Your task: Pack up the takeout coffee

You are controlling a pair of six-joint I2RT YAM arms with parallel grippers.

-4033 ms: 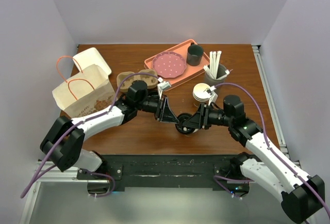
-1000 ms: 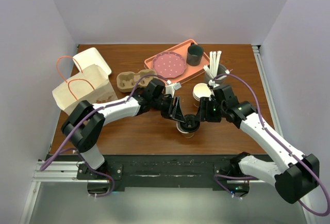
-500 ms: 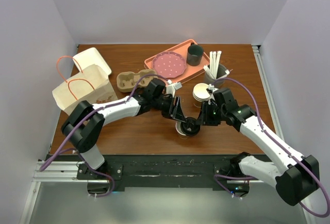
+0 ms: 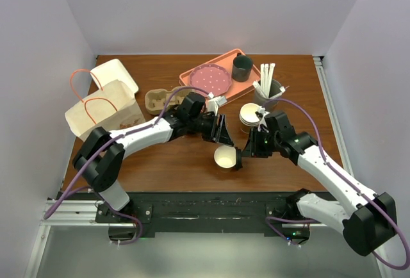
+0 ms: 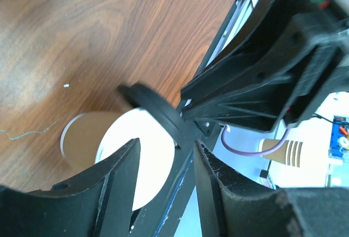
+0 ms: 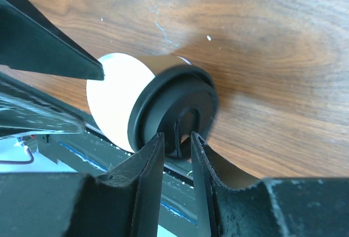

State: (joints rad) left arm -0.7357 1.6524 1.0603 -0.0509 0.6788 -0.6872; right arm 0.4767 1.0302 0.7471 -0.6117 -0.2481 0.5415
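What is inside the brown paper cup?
The cup shows only white inside. The tilted black lid, close to the right fingers, hides part of its opening.

On my surface [image 4: 173,163] I count one brown paper cup [image 4: 225,157], one black lid [image 6: 174,108], one stack of lidless cups [image 4: 250,116], one paper bag [image 4: 106,118], one white box [image 4: 115,73] and one pulp cup carrier [image 4: 157,100]. Add one orange tray [image 4: 222,60], one dotted pink plate [image 4: 210,80], one dark mug [image 4: 242,68] and one holder [image 4: 272,91] of white sticks [image 4: 266,75], too bunched to number.
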